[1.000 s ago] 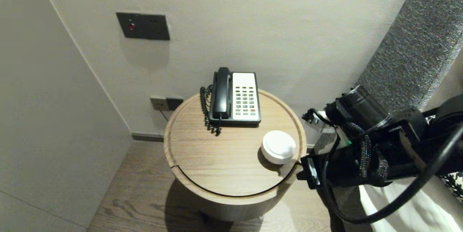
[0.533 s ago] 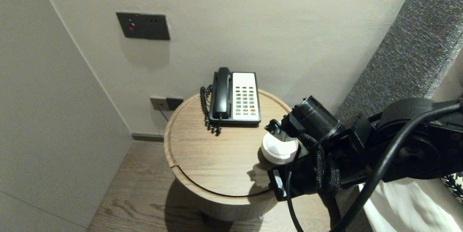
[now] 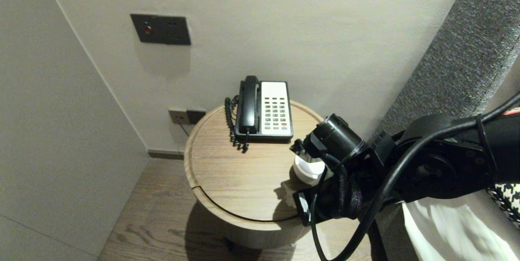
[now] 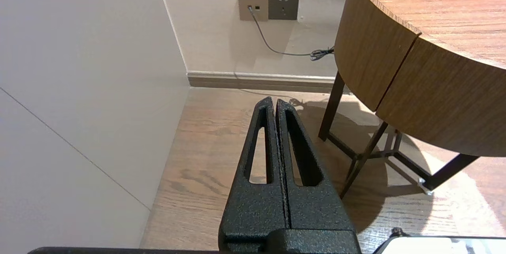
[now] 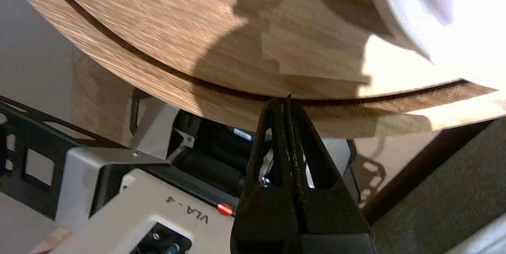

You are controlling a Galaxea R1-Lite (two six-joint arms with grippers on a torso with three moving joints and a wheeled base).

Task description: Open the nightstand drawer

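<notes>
Two grippers, both closed on nothing: your left gripper (image 4: 275,101) hangs low beside the round table (image 3: 227,175), and your right gripper (image 5: 287,97) is at its near rim. Your right arm partly covers the white round lidded pot (image 3: 305,168) near the table's right edge. Beyond it are a black-and-white telephone (image 3: 266,108) and a dark wall panel (image 3: 160,29).

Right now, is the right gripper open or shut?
Shut. In the right wrist view the right gripper has both fingers pressed together, nothing between them, tips beside the wooden table rim.
</notes>
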